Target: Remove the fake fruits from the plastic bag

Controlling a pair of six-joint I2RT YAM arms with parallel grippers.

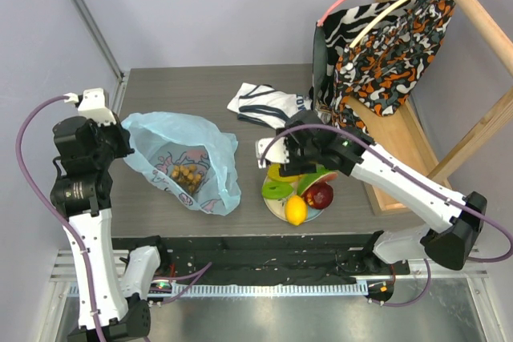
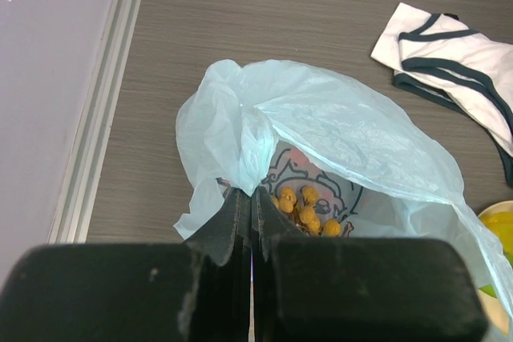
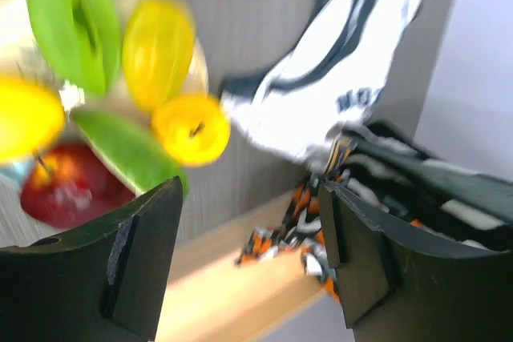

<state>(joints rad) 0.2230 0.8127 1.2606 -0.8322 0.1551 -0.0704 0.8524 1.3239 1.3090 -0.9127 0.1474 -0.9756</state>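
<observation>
My left pincer (image 2: 250, 206) is closed tight, its two black fingers pinching a fold of thin film at the left rim of the plastic bag (image 2: 345, 130). The bag is crinkly, translucent, pale blue, and it lies on the left half of the grey wood-grain counter (image 1: 184, 90) with its mouth gaping towards me. A cartoon print in pink with dark outlines shows through its inner wall, and I can read no words on it. Deep in the bag sits the grape bunch (image 2: 304, 207), a knobbly cluster of small, glossy, orange-brown balls. My right pincer (image 3: 250, 190) is spread wide with nothing between its fingers, and it hangs over the far edge of the plate (image 1: 314, 215). The plate sits on the counter just to the right of the bag and carries smooth, shiny plastic fruits: an oval yellow lemon (image 1: 296, 210) nearest me, a round red apple (image 1: 319, 195) touching it, a watermelon slice (image 1: 323, 176), a flat green piece (image 1: 276, 191) and a yellow piece (image 1: 282, 171). Beyond the plate lies a crumpled white shirt (image 1: 268, 106) with dark trim. Its dark lettering is too blurred to read. At the far right, a patterned cloth (image 1: 385, 46) in black, white and orange hangs from a hanger on a wooden rack (image 1: 473, 6).
</observation>
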